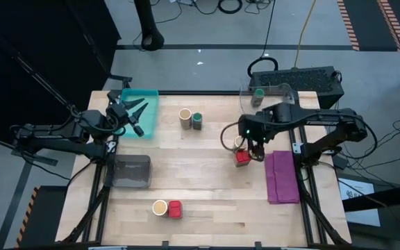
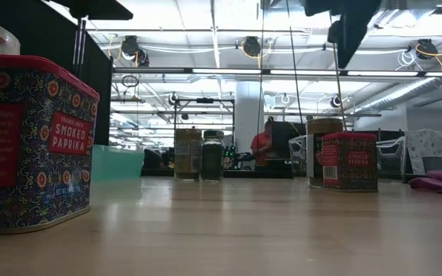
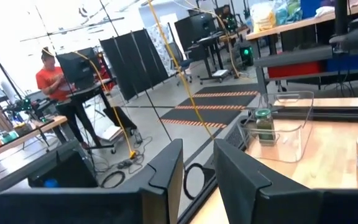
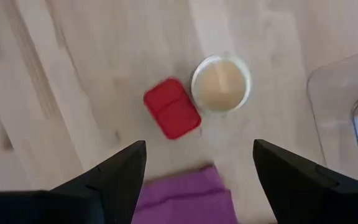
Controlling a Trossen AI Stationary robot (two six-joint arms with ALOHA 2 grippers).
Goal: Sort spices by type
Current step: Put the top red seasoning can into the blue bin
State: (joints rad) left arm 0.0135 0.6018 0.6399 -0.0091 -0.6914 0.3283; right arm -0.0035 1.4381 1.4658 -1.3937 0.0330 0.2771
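— Sorting is looking barely begun: spice jars are sitting in mixed pairs across the table (image 1: 207,173).

— Right gripper (image 1: 254,151) is hanging wide open, empty, over the red tin (image 4: 172,116) and tan jar (image 4: 220,84) near the purple cloth (image 1: 282,176); left gripper (image 1: 136,119), narrowed, is waiting over the teal tray (image 1: 147,103).

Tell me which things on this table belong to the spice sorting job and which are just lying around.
Part of the job:
- two red paprika tins
- tan jars with cream tops
- green-lidded jars
- teal tray
- clear containers

Just lying about:
- purple cloth
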